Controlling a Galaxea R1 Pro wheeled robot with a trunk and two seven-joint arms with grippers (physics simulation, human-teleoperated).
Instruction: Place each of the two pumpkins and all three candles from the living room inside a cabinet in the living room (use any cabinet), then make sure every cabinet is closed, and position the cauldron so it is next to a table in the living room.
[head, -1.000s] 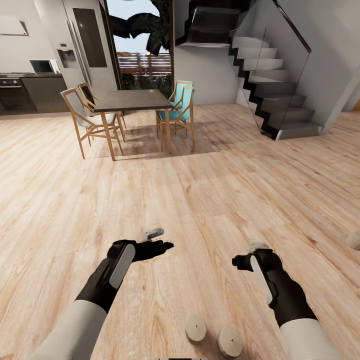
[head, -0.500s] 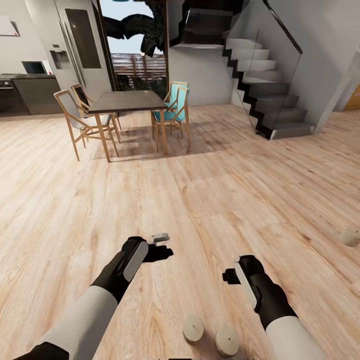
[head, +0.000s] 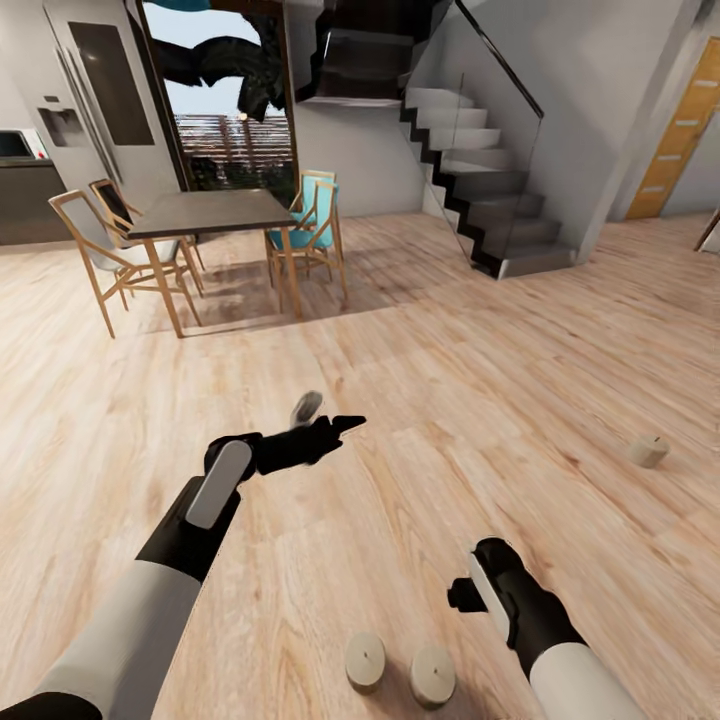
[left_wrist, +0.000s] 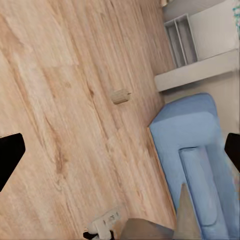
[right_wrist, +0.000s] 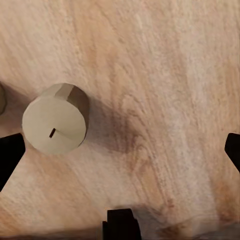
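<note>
The left jaws (head: 335, 428) stand released with nothing between them: in the left wrist view their two dark tips sit at opposite edges over bare floor. That arm reaches forward and to the right, above the wooden floor (head: 480, 380). The right jaws (head: 462, 596) are released too, their tips wide apart in the right wrist view, and they hang low over the floor close to the robot.

Two candles (head: 365, 661) stand upright on the floor at the near edge, just beside each other but apart, a little left of the right jaws. In the right wrist view one of them (right_wrist: 56, 125) lies between the jaw tips, off toward one side, its flat round top and small wick slot facing the camera.

A third candle (head: 649, 450) rests on the floor well away to the right; the left wrist view shows it (left_wrist: 120, 96) standing upright on the planks, near a blue sofa (left_wrist: 200, 160).

Far off to the left stands a dark dining table (head: 210, 212) with wooden chairs (head: 100, 255) around it, and a staircase (head: 480, 190) rises at the far right.
</note>
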